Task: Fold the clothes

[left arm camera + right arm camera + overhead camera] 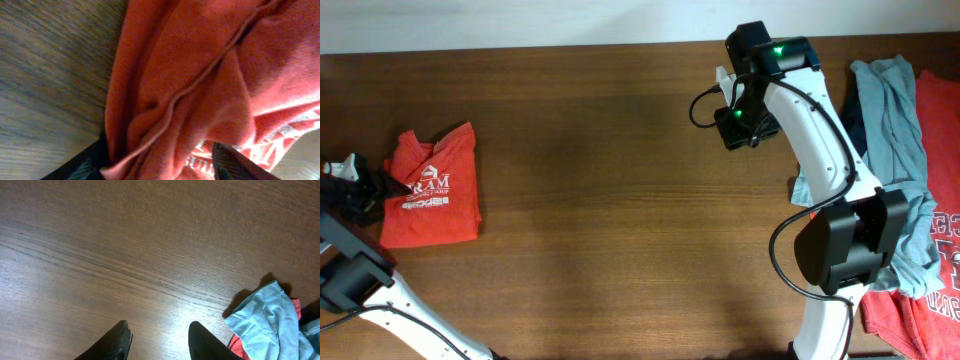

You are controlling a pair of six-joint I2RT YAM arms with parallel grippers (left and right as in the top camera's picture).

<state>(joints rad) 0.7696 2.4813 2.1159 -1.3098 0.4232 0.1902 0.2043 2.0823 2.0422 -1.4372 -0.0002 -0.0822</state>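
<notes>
Left gripper sits at the far left of the wooden table, right against the left edge of the folded red shirt, which lies flat with its white lettering facing up. From the left wrist camera, red cloth fills a little over half the view and bunches in soft creases between the two dark fingers; the fingers stand on either side of the fabric, but whether they actually press on it cannot be told. Right gripper hangs over bare wood near the far edge of the table, its fingers apart and nothing between them. Just to its side, in the right wrist view, the corner of a light blue garment reaches onto the wood with a bit of red showing beneath it. Overhead, that blue garment lies crumpled in a pile at the right end of the table, draped over a second red shirt, with a dark navy piece beside it.
</notes>
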